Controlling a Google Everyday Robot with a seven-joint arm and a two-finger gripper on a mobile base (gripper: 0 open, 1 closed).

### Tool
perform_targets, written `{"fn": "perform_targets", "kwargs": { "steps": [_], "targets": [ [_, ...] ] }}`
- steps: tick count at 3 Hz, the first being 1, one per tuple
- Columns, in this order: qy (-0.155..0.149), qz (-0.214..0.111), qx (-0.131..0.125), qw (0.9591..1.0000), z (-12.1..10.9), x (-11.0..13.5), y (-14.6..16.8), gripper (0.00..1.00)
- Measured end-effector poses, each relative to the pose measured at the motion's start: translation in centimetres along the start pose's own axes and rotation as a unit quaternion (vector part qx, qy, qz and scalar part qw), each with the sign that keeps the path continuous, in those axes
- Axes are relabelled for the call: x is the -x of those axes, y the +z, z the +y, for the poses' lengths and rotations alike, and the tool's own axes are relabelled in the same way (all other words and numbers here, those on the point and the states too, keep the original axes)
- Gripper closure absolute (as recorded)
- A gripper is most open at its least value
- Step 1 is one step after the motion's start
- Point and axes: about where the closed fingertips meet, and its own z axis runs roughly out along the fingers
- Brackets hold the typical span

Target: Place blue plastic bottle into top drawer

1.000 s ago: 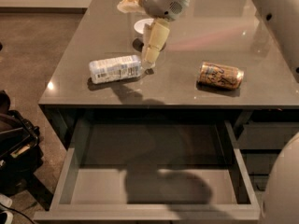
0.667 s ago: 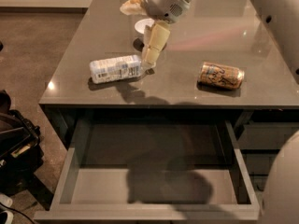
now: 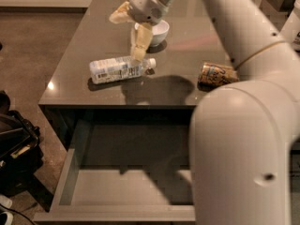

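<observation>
The blue plastic bottle (image 3: 119, 69) lies on its side on the grey counter, white cap pointing right. My gripper (image 3: 129, 34) is just above and behind it, open and empty. One finger (image 3: 139, 43) points down at the bottle's neck end and the other (image 3: 118, 17) sticks out to the left. The top drawer (image 3: 126, 189) is pulled open below the counter's front edge, and its grey inside holds nothing. My arm's big white elbow covers the drawer's right part.
A gold-orange drink can (image 3: 216, 74) lies on the counter to the right, partly behind my arm. A white bowl (image 3: 158, 29) stands behind the gripper. Dark bags (image 3: 14, 144) sit on the floor at the left.
The gripper has shifted a little left, closer over the bottle's neck. My elbow has swung into the front right of the view. The bottle and can have not moved.
</observation>
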Motion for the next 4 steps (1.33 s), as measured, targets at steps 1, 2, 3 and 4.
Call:
{"fn": "perform_targets", "kwargs": {
  "steps": [1,2,3,4],
  "targets": [
    [0.006,-0.025,0.018,0.9995,-2.2,-1.1,2.9,0.00],
    [0.039,-0.051,0.011,0.9979,-2.5,-2.1,3.6,0.00],
    [0.063,-0.043,-0.009,0.9970,-1.2,-3.3,3.6,0.00],
    [0.083,-0.031,-0.020,0.9959,0.9,-3.8,4.4,0.00]
  ]
}}
